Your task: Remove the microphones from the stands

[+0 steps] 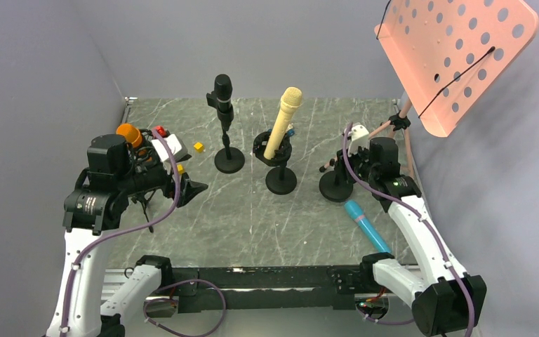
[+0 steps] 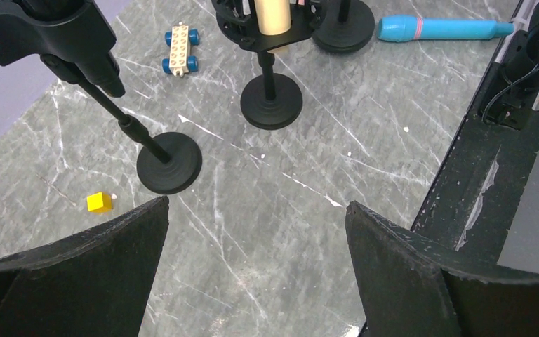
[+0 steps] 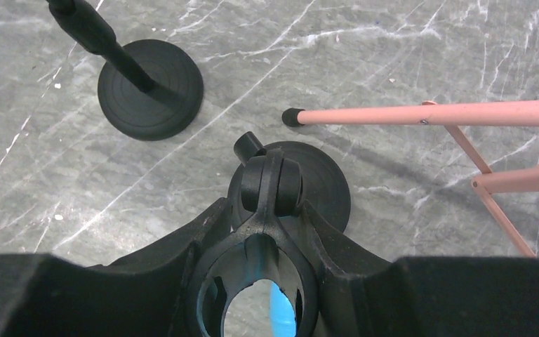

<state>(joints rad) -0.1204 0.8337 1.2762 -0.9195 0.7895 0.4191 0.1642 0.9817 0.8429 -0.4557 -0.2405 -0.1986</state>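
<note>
Top external view, from the left: we see the left arm (image 1: 105,189) bent high over the worktop (image 1: 253,225), with an orange object (image 1: 128,133) partly hidden behind it and a small yellow cube (image 1: 198,146) just beyond. Its jaws are spread wide and hold nothing. In the left wrist view their two fingers (image 2: 84,274) frame bare marble, and the cube lies near the left one. Next comes the left stand (image 1: 229,160), upright, with a black microphone (image 1: 222,91) seated on top. Beside it the middle stand (image 1: 281,180) carries a cream microphone (image 1: 285,116) in a round black cradle, its head leaning to the right. The left wrist view shows a white toy car (image 2: 181,49) with blue wheels on the worktop beyond these two stands. Further right is the right stand (image 1: 335,187), whose clip (image 3: 272,203) is empty: the right wrist view looks straight through its open ring. The right arm's jaws sit close on either side of that clip, and we cannot tell whether they press on it or only flank it. The blue microphone (image 1: 366,225) lies flat on the worktop, out of any stand, near the right stand's base and alongside the right arm (image 1: 421,232). At the far right stands a pink music stand (image 1: 456,56), one foot (image 3: 293,116) just beside the right stand's base.
</note>
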